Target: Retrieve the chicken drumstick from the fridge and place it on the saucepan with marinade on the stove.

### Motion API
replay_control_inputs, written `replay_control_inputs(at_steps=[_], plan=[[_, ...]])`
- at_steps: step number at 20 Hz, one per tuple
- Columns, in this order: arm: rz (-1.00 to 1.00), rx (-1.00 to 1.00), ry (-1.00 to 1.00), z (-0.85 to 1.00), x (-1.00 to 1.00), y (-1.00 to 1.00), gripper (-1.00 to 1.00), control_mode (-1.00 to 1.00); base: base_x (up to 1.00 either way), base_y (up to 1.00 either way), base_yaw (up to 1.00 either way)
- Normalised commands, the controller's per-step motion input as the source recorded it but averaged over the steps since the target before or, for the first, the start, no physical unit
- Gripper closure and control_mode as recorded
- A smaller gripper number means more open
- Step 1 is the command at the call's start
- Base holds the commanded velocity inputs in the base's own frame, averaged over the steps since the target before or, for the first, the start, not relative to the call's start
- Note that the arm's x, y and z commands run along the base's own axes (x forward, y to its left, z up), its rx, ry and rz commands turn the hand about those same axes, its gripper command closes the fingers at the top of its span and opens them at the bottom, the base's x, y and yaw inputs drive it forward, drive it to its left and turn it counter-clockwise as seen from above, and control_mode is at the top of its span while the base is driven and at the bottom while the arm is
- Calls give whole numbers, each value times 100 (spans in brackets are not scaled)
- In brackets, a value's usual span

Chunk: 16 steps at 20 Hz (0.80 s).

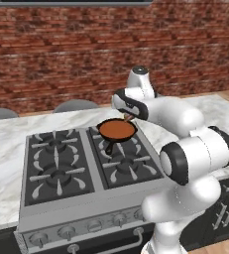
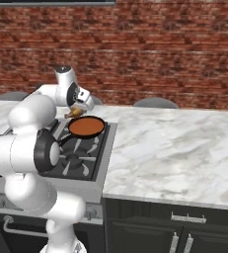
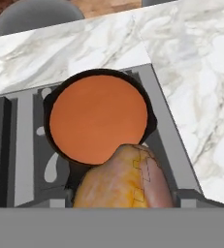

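Note:
My gripper [image 1: 130, 115] hangs over the back right of the stove [image 1: 56, 163], shut on the chicken drumstick [image 3: 123, 181], a golden-brown lumpy piece. In the hand view the drumstick sits between the fingertips and overlaps the near rim of the saucepan with marinade [image 3: 98, 116]. That round black pan [image 1: 117, 130] holds orange-brown sauce and sits on the back right burner, its short handle pointing toward the front. From the right, the drumstick [image 2: 74, 112] hangs just left of the pan [image 2: 86, 126], above its rim. The fridge is out of view.
White marble counter [image 2: 174, 148] surrounds the stove [image 2: 81, 160] and stretches far to the right. Knobs [image 1: 66, 231] line the stove front. A brick wall [image 1: 61, 49] and grey chair backs [image 1: 75, 105] stand behind. Dark cabinets [image 2: 184, 222] lie below.

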Motion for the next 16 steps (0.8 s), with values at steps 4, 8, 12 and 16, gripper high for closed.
replay_control_inputs(at_steps=[4,8,12,16], plan=[[0,0,2,-37,2,0,100,-100,0,0,0],[0,0,1,-19,11,0,100,-100,0,0,0],[0,0,0,-13,22,2,100,-100,0,0,0],[0,0,0,-17,30,4,100,-100,0,0,0]])
